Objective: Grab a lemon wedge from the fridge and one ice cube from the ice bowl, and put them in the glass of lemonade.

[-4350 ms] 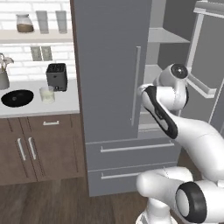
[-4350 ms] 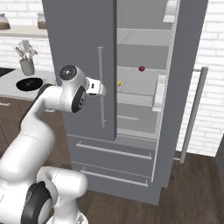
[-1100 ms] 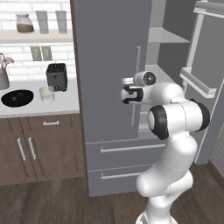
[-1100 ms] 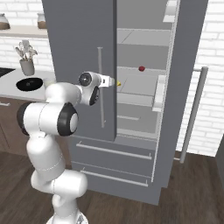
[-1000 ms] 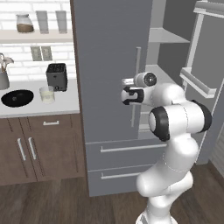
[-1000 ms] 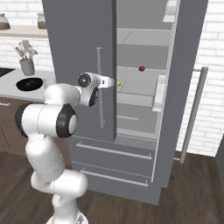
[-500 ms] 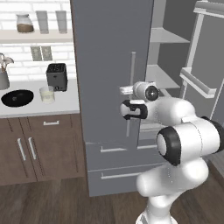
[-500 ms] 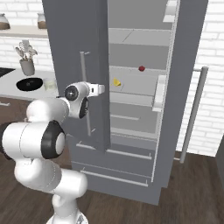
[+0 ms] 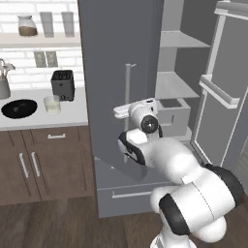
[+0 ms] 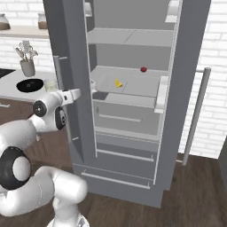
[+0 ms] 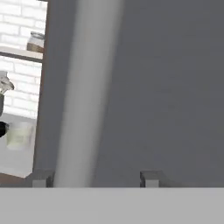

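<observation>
The grey fridge [image 10: 124, 175] stands with both doors swung out. On its middle shelf lies the yellow lemon wedge [image 10: 118, 83]. My gripper [image 11: 94, 178] is open, its fingertips [image 11: 149, 178] standing either side of the left door's long handle [image 11: 85, 87] without gripping it. The gripper [image 9: 121, 113] sits at that handle [image 9: 128, 92] in the left base view, and the gripper [image 10: 76, 94] is by the door edge in the right base view. On the counter to the left are the black ice bowl [image 9: 18, 108] and the glass of lemonade [image 9: 52, 104]. No ice cube can be made out in the bowl.
A small dark red ball [image 10: 143, 69] lies on the shelf behind the wedge. The right fridge door [image 9: 227, 97] stands wide open. A black toaster [image 9: 62, 84] and a grey utensil cup [image 10: 27, 66] stand on the counter, over brown cabinets [image 9: 43, 164].
The left fridge door has swung from nearly closed to wide open, drawn by my hand. My gripper, shut on the handle before, has opened around it.
</observation>
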